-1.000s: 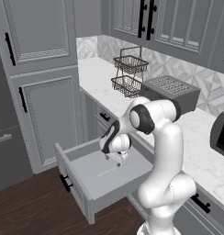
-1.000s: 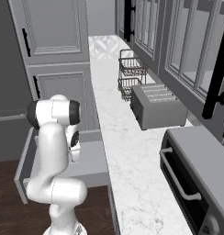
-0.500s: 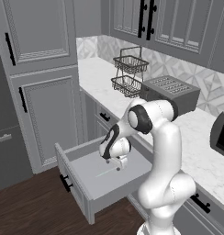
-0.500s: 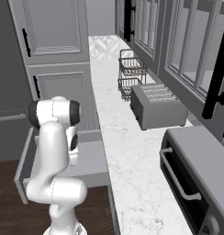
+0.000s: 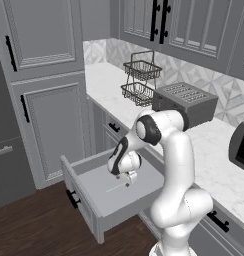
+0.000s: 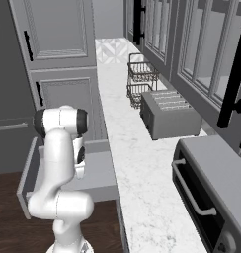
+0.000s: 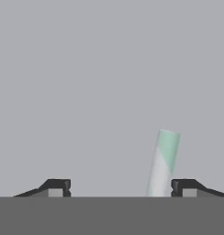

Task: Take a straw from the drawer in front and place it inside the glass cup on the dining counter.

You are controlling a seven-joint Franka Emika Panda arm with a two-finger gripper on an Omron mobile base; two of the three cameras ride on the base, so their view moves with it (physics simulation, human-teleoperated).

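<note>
The gripper (image 5: 128,182) is being held low inside the open drawer (image 5: 94,200), its jaws spread apart. The straw (image 7: 162,163) is lying on the drawer floor between the fingertips (image 7: 56,187), near one, not being pinched.

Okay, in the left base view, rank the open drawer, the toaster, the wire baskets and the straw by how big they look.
1. drawer, nearest the camera
2. toaster
3. wire baskets, close to the toaster in apparent size and farther back, so unsure
4. straw
</note>
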